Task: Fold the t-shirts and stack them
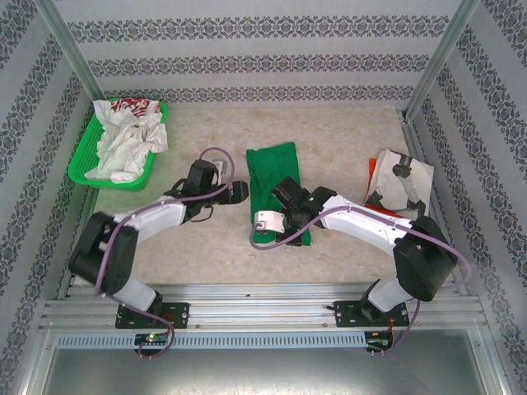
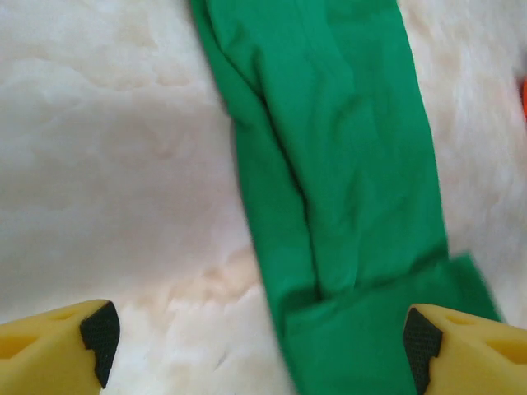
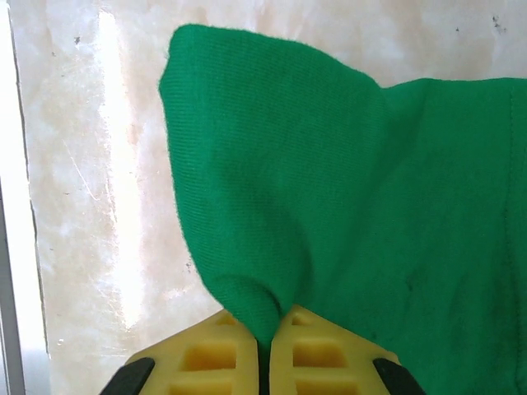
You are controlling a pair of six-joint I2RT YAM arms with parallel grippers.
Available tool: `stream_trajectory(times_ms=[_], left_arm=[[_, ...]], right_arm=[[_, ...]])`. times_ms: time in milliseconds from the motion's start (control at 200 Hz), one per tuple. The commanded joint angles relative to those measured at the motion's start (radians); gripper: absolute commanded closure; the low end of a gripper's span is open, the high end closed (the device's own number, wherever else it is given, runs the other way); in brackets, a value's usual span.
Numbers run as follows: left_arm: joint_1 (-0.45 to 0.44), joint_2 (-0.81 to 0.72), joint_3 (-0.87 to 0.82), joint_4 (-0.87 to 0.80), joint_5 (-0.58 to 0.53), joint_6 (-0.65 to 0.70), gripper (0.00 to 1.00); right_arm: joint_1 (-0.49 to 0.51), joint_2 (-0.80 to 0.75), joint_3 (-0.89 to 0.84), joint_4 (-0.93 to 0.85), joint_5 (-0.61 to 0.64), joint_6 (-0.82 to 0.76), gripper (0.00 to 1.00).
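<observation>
Your right gripper (image 3: 263,331) was pinched shut on a near edge of the green t-shirt (image 1: 278,173), lying mid-table; your left gripper (image 2: 259,344) hung wide open over its left edge, empty. Held at one point only, the cloth could have skewed or slipped free under a pull. The pale marbled table (image 1: 346,140) sat between patterned papered walls (image 1: 247,33).

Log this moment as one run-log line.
left pincer: open, near bright green cloth t-shirt | right pincer: shut on that t-shirt's edge | white cloth t-shirts: in green plastic mesh basket
</observation>
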Motion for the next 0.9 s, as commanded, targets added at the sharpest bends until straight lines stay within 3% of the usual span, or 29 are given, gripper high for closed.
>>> stream_trajectory(times_ms=[0, 200, 355, 560, 789, 894], left_arm=[[0.002, 0.125, 0.104, 0.1, 0.014, -0.283, 0.23], [0.019, 0.382, 0.342, 0.024, 0.061, -0.286, 0.41], [0.027, 0.497, 0.441, 0.035, 0.096, -0.316, 0.58], [0.031, 0.549, 0.468, 0.045, 0.098, -0.334, 0.71], [0.033, 0.573, 0.463, 0.12, 0.156, -0.367, 1.0], [0.033, 0.55, 0.442, 0.097, 0.163, -0.339, 1.0]], right_arm=[[-0.004, -0.019, 0.036, -0.056, -0.035, -0.01, 1.0], [-0.013, -0.024, 0.033, -0.064, -0.021, -0.006, 1.0], [-0.015, -0.038, 0.035, -0.068, -0.021, 0.014, 1.0], [-0.028, -0.061, 0.027, -0.071, -0.011, 0.02, 1.0], [-0.031, -0.063, 0.039, -0.091, -0.018, 0.019, 1.0], [-0.022, -0.081, 0.05, -0.125, -0.036, 0.026, 1.0]])
